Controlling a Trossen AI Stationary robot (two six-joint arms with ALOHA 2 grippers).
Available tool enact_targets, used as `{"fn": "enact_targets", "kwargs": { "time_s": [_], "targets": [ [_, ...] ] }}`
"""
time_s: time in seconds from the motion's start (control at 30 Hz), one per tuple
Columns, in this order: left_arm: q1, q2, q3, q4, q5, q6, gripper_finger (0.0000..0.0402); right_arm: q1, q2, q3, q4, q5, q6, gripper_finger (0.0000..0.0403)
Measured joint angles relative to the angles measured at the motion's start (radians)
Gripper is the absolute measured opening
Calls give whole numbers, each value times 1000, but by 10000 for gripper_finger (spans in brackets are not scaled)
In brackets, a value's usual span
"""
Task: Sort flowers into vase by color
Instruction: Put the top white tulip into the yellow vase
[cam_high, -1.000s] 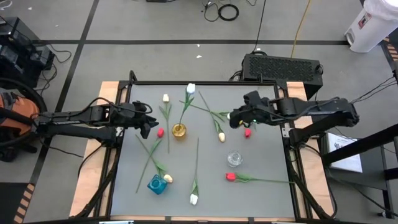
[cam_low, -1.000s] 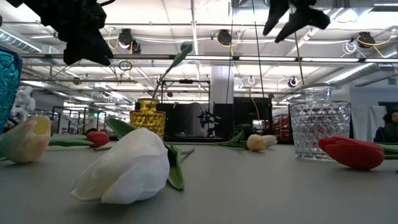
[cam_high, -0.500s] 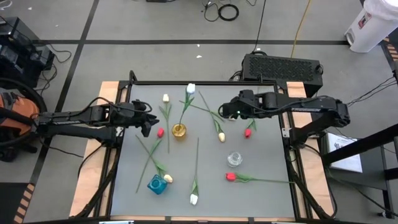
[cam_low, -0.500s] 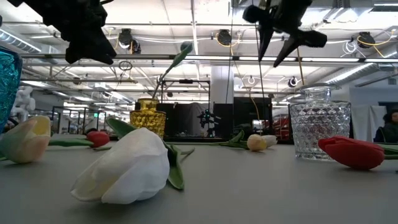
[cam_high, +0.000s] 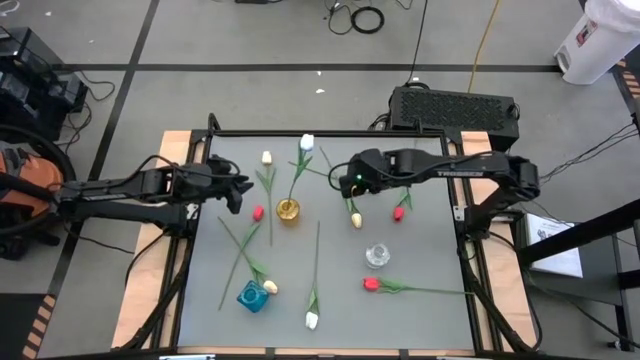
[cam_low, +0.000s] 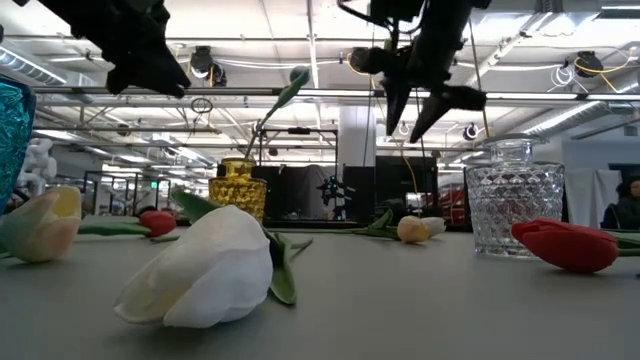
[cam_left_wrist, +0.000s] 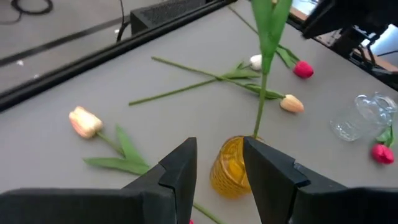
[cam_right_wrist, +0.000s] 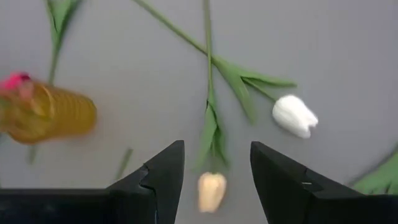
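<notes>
A yellow vase (cam_high: 288, 210) stands mid-table and holds one white tulip (cam_high: 306, 143) upright by its stem. A clear vase (cam_high: 377, 255) and a blue vase (cam_high: 252, 296) stand nearer the front. Loose flowers lie flat on the table: a pale yellow tulip (cam_high: 356, 220), red ones (cam_high: 398, 213) (cam_high: 371, 284) (cam_high: 258, 212), and a white one (cam_high: 312, 320). My right gripper (cam_right_wrist: 217, 169) hangs open above the pale yellow tulip (cam_right_wrist: 211, 190), pointing down at it without touching it. My left gripper (cam_left_wrist: 219, 167) hovers open to the left of the yellow vase (cam_left_wrist: 231, 165).
Another pale yellow tulip (cam_high: 267, 157) lies at the far left, and one more (cam_high: 270, 287) beside the blue vase. A white tulip head (cam_right_wrist: 294, 116) lies close to the right gripper. Crossing green stems (cam_high: 330, 175) lie under the right arm.
My right gripper has moved toward the table's left edge and down, from near the red tulip to above the pale yellow tulip beside the yellow vase, tipping more steeply downward; it stays open. My left gripper has turned a little in place. No flower has moved.
</notes>
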Motion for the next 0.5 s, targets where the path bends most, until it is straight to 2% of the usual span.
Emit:
{"fn": "enact_targets", "kwargs": {
  "time_s": [0.27, 0.5],
  "targets": [
    [0, -15, 38, 1, 19, 24, 137, -74, 61, 0, -8, -102, -298, 176],
    [0, -15, 73, 0, 26, 23, 137, -144, 111, 0, -9, -152, -465, 176]
  ]
}}
